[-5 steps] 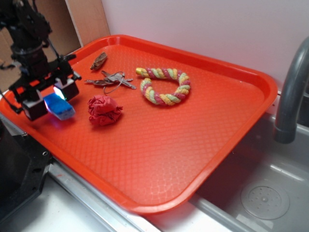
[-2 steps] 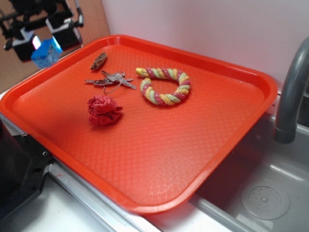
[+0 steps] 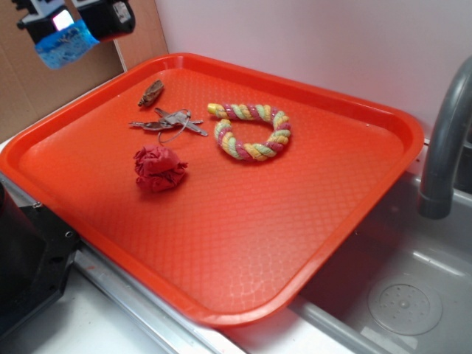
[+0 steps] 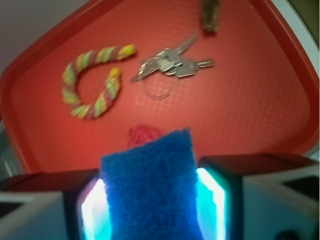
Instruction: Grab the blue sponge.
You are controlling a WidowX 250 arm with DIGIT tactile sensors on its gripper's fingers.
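1. The orange tray (image 3: 243,243) lay beside a grey sink (image 3: 398,295), its near rounded corner bare of objects; a grey faucet (image 3: 442,147) rose past its right edge.
2. A red cloth ball (image 3: 158,168) sat toward the tray's left edge, clear of everything else.
3. A bunch of keys (image 3: 168,122) on a ring lay just beyond the ball, with a small brown object (image 3: 151,93) near the far-left corner.
4. A braided rope ring (image 3: 251,131) in yellow, pink and green rested near the tray's far edge, right of the keys.
5. The gripper (image 3: 63,26) hung high above the tray's far-left corner, clamped on the blue sponge (image 3: 65,40); the wrist view showed the sponge (image 4: 150,190) pinched between both pads (image 4: 212,200), well clear of the tray.
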